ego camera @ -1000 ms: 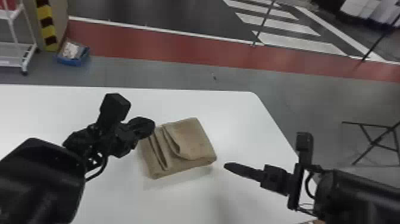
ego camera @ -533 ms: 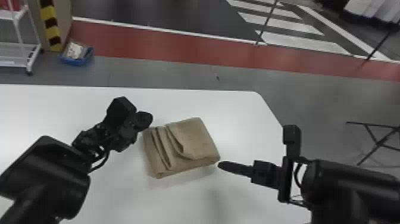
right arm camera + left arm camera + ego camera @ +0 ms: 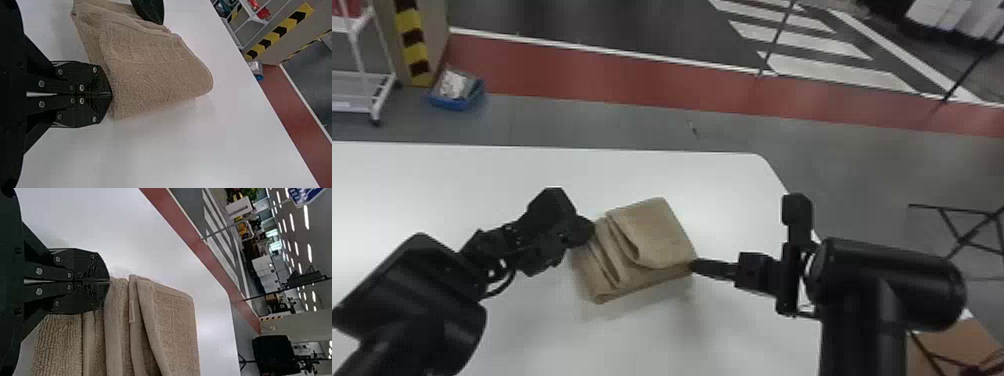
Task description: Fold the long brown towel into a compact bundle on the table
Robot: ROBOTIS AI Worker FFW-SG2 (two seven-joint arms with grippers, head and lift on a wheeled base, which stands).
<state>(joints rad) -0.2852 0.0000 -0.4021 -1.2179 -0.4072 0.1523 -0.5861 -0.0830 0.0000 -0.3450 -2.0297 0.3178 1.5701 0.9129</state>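
The brown towel [image 3: 657, 235] lies folded in a thick, layered bundle on the white table. My left gripper [image 3: 584, 231] is at the bundle's left side, its tips against or just over the layered edge. In the left wrist view my left gripper [image 3: 109, 281] is shut, its tips beside the towel folds [image 3: 168, 321]. At the bundle's right corner is my right gripper [image 3: 696, 266]. The right wrist view has my right gripper [image 3: 111, 94] shut too, its tips meeting the towel's side [image 3: 148, 74]; whether they press on it I cannot tell.
The white table [image 3: 457, 180] has its far edge behind the towel and its right edge near my right arm. On the floor beyond stand a blue bin [image 3: 457, 95] and a white cart [image 3: 362, 90]. A black folding frame [image 3: 957, 230] is off to the right.
My right gripper has moved left, up to the towel's corner. My left gripper shifted slightly at the left side and its wrist turned. The towel keeps its folded shape.
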